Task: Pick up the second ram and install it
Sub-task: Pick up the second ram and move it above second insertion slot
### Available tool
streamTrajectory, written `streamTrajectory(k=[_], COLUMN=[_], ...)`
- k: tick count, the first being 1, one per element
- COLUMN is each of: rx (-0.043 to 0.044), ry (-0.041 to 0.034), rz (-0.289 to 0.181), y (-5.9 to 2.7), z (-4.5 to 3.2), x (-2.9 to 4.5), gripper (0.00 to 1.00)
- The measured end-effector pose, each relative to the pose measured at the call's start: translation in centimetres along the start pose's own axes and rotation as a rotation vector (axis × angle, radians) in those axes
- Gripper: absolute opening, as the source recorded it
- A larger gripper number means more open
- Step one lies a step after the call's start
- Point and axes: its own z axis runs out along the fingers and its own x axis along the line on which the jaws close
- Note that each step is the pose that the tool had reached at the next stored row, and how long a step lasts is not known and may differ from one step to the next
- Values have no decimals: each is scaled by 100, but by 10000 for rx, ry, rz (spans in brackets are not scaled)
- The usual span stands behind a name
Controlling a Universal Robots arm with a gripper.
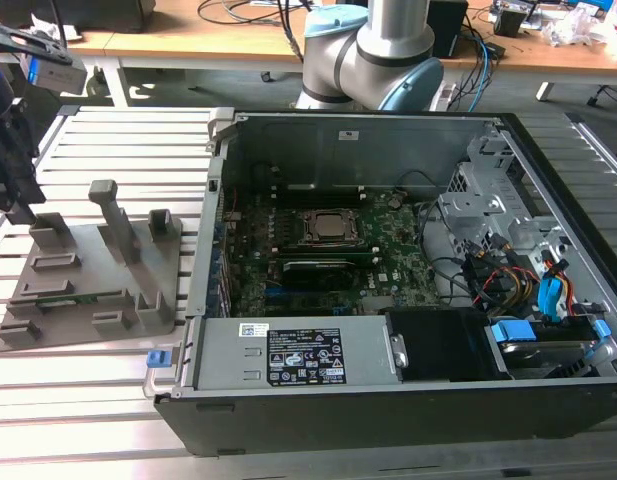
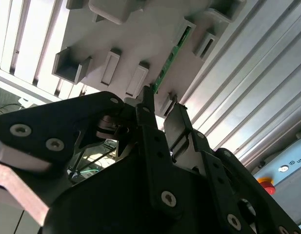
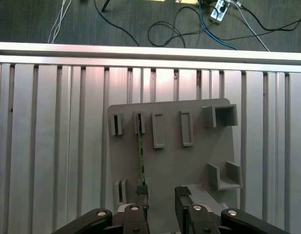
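Across the slatted aluminium bench (image 1: 98, 400), the biggest thing is the open computer case (image 1: 338, 145), lying on its side and taking up the exterior view's right half. Its green motherboard (image 1: 388, 262) faces up, with the processor socket (image 1: 328, 228) near the middle. The robot arm's base (image 1: 388, 40) stands at the bench's far edge, behind the case.

Over towards the bench's edge on the exterior view's left sits the grey holder tray (image 1: 88, 250), just beside the case. The gripper (image 3: 162, 192) hangs right above that tray in both wrist views, jaws apart with a clear gap between the two black fingers (image 3: 183, 192), and nothing held.

And there's the second ram (image 3: 140, 156), standing on edge in its tray slots, a thin green line running to one fingertip. In the second wrist view the stick (image 2: 170, 58) runs up to that finger; whether they touch, I can't tell.
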Motion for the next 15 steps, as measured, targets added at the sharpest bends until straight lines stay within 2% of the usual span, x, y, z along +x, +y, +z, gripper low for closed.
streamTrajectory(k=[15], rx=[-1], ry=[0], rz=[0], y=[-5], z=[113], x=[3], gripper=[36])
